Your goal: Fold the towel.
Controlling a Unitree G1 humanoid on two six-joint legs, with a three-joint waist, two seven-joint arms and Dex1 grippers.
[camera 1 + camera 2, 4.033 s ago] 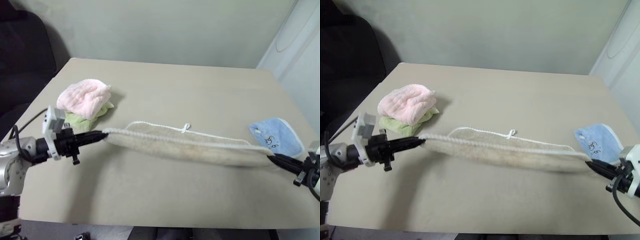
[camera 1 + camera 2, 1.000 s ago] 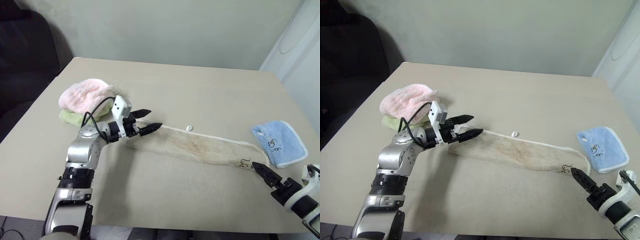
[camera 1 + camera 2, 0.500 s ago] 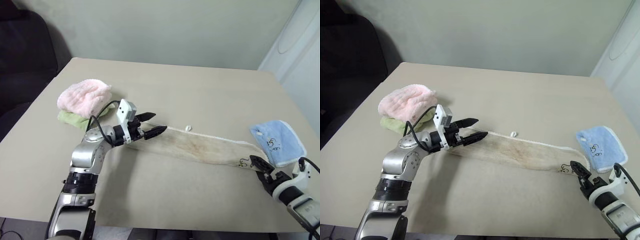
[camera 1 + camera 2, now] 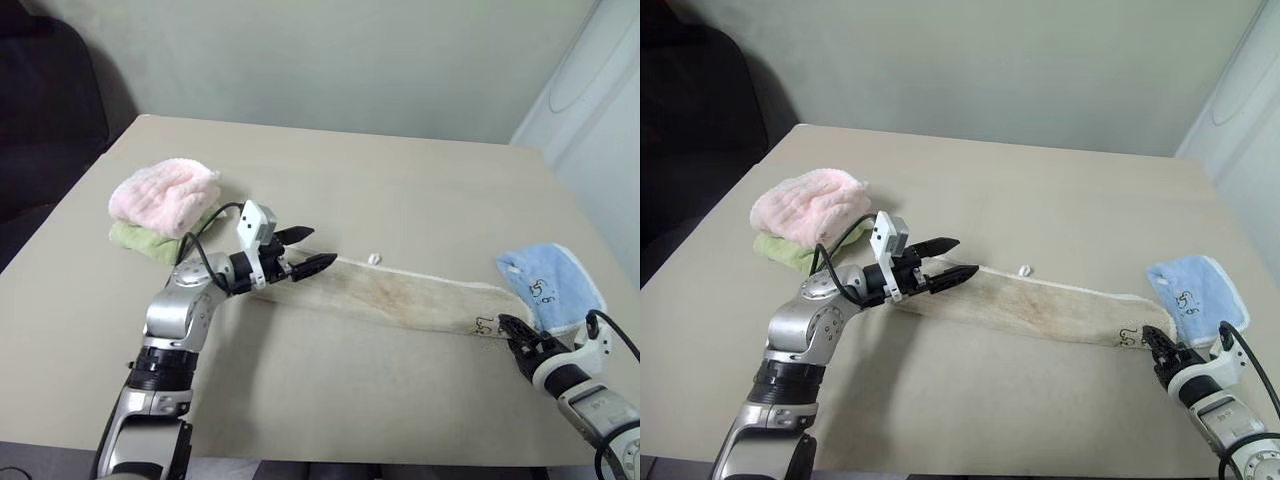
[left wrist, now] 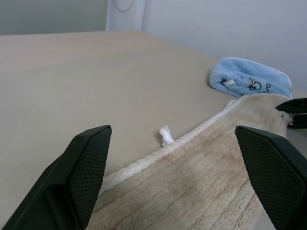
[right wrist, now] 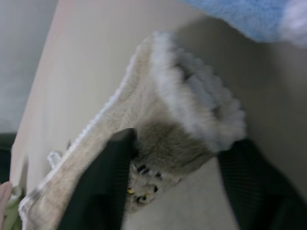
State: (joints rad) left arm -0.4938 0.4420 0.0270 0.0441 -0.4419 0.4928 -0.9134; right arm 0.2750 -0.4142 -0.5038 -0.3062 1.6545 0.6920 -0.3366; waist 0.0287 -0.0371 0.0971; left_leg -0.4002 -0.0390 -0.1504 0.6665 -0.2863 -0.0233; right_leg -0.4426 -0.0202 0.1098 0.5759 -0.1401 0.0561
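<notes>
The long beige terry towel with white corded edging [image 4: 400,295] lies folded into a narrow band across the middle of the tan tabletop [image 4: 400,190], running from near the robot's left side toward its right edge. A small white loop of cord [image 4: 374,258] sticks out from the far edge of the towel, lying on the table.

The left gripper [image 4: 308,250] sits at the left end of the band, pointing along it toward the right. Its two black fingers are spread wide — in the left wrist view they stand far apart on either side of the cloth [image 5: 206,177], with nothing pinched between them.

The right gripper [image 4: 510,330] is at the opposite end of the towel, right at the corner bearing the small dark-and-yellow embroidered mark [image 4: 484,324]. In the right wrist view the bunched towel corner [image 6: 187,129] lies between the two dark fingers [image 6: 103,187], which stand on either side of it; whether they have closed fully on the cloth cannot be told.

A small light-blue cloth with a dark printed figure [image 4: 548,283] lies just beyond the towel's right end, near the table edge. At the far left, a bunched pink cloth [image 4: 165,190] rests on top of a green cloth [image 4: 140,240] — both well apart from the towel.
</notes>
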